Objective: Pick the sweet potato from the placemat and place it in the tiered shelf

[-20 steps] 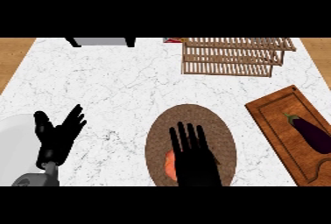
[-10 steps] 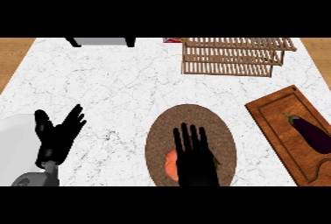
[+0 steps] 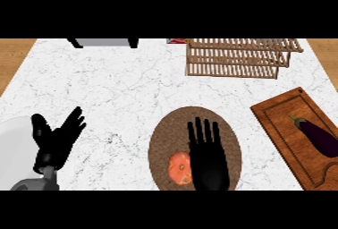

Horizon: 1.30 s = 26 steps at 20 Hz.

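Our right hand (image 3: 210,163), fingers spread, hovers beside the sweet potato (image 3: 179,167); we should shift toward nine o'clock before closing.

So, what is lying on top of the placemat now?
On the placemat lies the sweet potato, at its lower left. The right hand is spread open over the mat beside it, covering the potato's right edge and that part of the mat.

Right robot hand (image 3: 210,156) lies flat with fingers straight; left robot hand (image 3: 56,136) rests open, fingers up.
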Each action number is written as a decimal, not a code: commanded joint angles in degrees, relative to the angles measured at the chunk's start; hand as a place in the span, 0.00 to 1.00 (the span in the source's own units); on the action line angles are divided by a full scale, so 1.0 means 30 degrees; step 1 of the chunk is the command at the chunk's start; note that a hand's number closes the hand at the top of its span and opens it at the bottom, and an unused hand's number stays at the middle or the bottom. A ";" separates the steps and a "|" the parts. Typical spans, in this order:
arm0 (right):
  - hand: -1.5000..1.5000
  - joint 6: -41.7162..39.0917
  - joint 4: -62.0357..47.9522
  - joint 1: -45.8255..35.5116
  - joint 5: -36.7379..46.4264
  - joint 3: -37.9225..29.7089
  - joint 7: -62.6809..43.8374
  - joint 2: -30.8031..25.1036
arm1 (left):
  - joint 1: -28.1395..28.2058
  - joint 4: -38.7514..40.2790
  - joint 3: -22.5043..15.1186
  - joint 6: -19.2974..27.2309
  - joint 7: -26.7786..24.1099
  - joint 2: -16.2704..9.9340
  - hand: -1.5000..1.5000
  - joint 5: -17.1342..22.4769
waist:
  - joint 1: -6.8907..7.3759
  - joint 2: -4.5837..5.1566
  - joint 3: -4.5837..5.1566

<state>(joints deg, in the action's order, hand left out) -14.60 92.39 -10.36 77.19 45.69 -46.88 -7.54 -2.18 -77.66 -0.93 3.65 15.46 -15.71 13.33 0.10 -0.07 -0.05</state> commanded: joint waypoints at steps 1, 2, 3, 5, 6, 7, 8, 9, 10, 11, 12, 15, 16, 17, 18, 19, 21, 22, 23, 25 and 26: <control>0.00 0.0619 -0.1992 -0.0956 0.0920 -0.0917 0.0975 0.0978 | -0.0052 -0.0590 0.0590 -0.0422 0.0832 -0.0140 0.50 0.0087 | 0.0034 0.0020 0.0015; 0.00 0.0189 -0.1123 -0.0479 0.0745 -0.1459 0.1470 0.0435 | -0.0656 -0.0314 0.0323 0.0068 0.1003 0.0426 0.50 -0.0473 | -0.0016 0.0018 0.0016; 0.00 0.1431 -0.0850 0.0721 0.1291 -0.0213 0.1084 0.0292 | -0.1600 0.2713 0.1148 -0.0621 -0.0554 0.0237 0.50 -0.0227 | -0.0094 0.0032 0.0021; 0.00 0.2247 -0.2778 -0.0993 0.0146 -0.2516 0.3115 0.0335 | 0.0435 -0.0600 -0.0033 -0.0263 0.0065 0.0736 0.50 -0.0703 | 0.0062 0.0021 0.0013; 0.00 0.2929 -0.3502 -0.0432 0.0782 -0.1924 0.2695 0.1171 | 0.0211 0.0719 0.0594 -0.0943 -0.0521 0.0416 0.50 -0.0539 | 0.0025 0.0028 0.0016; 0.00 0.2715 -0.3611 -0.0715 0.0825 -0.2395 0.3131 0.1351 | -0.0373 -0.0030 0.0926 -0.0771 0.0780 0.0247 0.50 -0.0356 | 0.0018 0.0022 0.0015; 0.00 0.3341 -0.3084 0.0541 0.1390 -0.1540 0.3239 0.0649 | -0.0759 0.1108 0.0699 -0.0670 -0.0034 0.0858 0.50 -0.0700 | -0.0036 0.0022 0.0017; 0.00 0.2145 -0.3898 -0.0902 0.1382 -0.2009 0.2949 0.2301 | -0.0381 0.1356 0.1012 -0.1079 -0.0766 0.0743 0.50 -0.0634 | 0.0008 0.0026 0.0019; 0.00 0.2680 -0.3462 -0.0532 0.1187 -0.2534 0.4067 0.1191 | -0.0970 0.2309 0.1311 -0.1467 -0.0881 0.0594 0.50 -0.0589 | -0.0029 0.0028 0.0019; 0.00 0.5522 -0.6054 0.0204 0.1837 -0.1796 0.3691 0.1492 | -0.0138 0.0489 0.0571 -0.0532 -0.0256 0.0992 0.50 -0.1013 | 0.0045 0.0032 0.0011; 0.00 0.3113 -0.4569 -0.0762 0.1619 -0.2603 0.3881 0.2105 | 0.0386 -0.0424 0.0748 -0.0482 0.0753 0.1082 0.50 -0.0820 | 0.0036 0.0014 0.0015; 1.00 0.1669 -0.5061 -0.0716 0.0962 -0.2411 0.4642 0.1342 | 0.0219 0.1979 0.0573 -0.0844 -0.2150 0.1444 0.50 -0.1525 | -0.0016 0.0070 0.0032; 1.00 0.0198 -0.5668 -0.0165 0.1238 -0.1495 0.4768 0.0578 | 0.0110 -0.0583 0.0392 -0.0506 0.0744 0.0939 0.50 -0.1042 | 0.0204 0.0025 0.0012; 1.00 -0.1292 -0.6111 -0.1133 0.1909 -0.0816 0.4872 0.0422 | -0.0205 0.0113 0.0694 -0.0891 0.0331 0.0964 0.50 -0.0647 | 0.0301 0.0071 0.0046; 1.00 -0.1441 -0.5179 -0.1876 0.1143 -0.1394 0.5767 0.0716 | -0.0610 0.0423 0.0512 -0.0228 0.0359 0.1288 0.50 -0.1220 | 0.0074 0.0047 0.0026; 1.00 0.0263 -0.7132 -0.1749 0.0967 -0.1784 0.5721 0.1827 | -0.0270 0.0463 0.1008 -0.0476 -0.0061 0.0972 0.50 -0.1022 | 0.0152 0.0068 0.0016; 1.00 0.1288 -0.6137 -0.0967 0.0277 -0.2430 0.7067 0.0846 | -0.0414 0.0087 0.1023 -0.0448 0.0636 0.0895 0.50 -0.1057 | 0.0043 0.0034 0.0012; 1.00 0.2319 -0.7742 -0.1525 0.0452 -0.2509 0.7307 0.1526 | -0.0012 0.0297 0.1209 -0.0889 0.0294 0.0833 0.50 -0.0767 | 0.0121 0.0053 0.0011; 1.00 0.2450 -0.6750 -0.0642 0.0776 -0.2149 0.7264 0.1072 | 0.0148 -0.0204 0.0728 -0.0711 0.0101 0.1327 0.50 -0.1086 | 0.0045 0.0025 0.0013; 1.00 0.1051 -0.5061 -0.0292 0.0822 -0.1316 0.7065 0.1479 | -0.0828 0.1598 0.1062 -0.0571 -0.0233 0.1204 0.50 -0.1425 | -0.0069 0.0024 0.0022; 1.00 0.3190 -0.5048 0.0952 0.1150 -0.0740 0.7437 0.0970 | 0.0018 -0.0061 0.0672 -0.0301 0.0310 0.1493 0.50 -0.1401 | -0.0004 0.0001 0.0011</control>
<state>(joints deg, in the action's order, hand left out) -10.06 78.81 -12.87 79.34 40.35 -27.05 -2.82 -3.24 -76.06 1.80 1.98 15.85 -12.30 9.80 0.36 -1.38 0.61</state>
